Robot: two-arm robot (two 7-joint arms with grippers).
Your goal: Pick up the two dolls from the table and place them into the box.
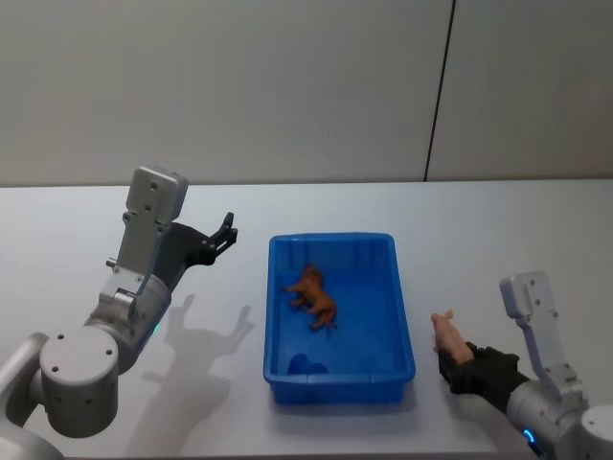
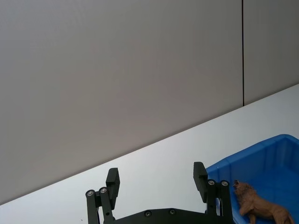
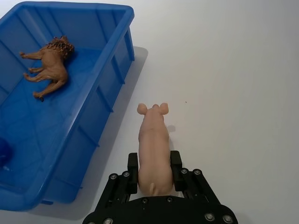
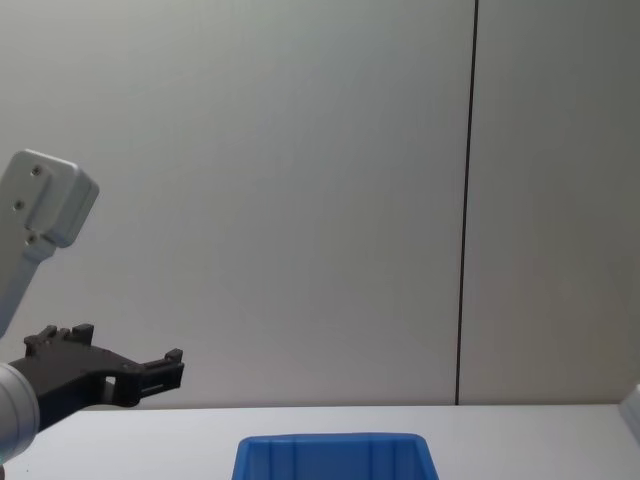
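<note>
One down: the brown lion figure (image 1: 312, 297) lies on its side inside the bright blue plastic bin (image 1: 403, 331). The right gripper (image 3: 154, 175) pinches the pale pink pig figure (image 3: 153, 149) at its rear, on the white table (image 1: 498, 240) just beside the bin's right wall. The left gripper (image 2: 156, 179) hovers left of the bin, fingers spread, holding nothing. Left to do: lift the pig over the rim and drop it in.

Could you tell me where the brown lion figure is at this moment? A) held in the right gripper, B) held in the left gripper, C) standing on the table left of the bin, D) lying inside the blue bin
D: the brown lion figure lies on its side on the floor of the blue bin, while the right gripper is closed on the pink pig.
</note>
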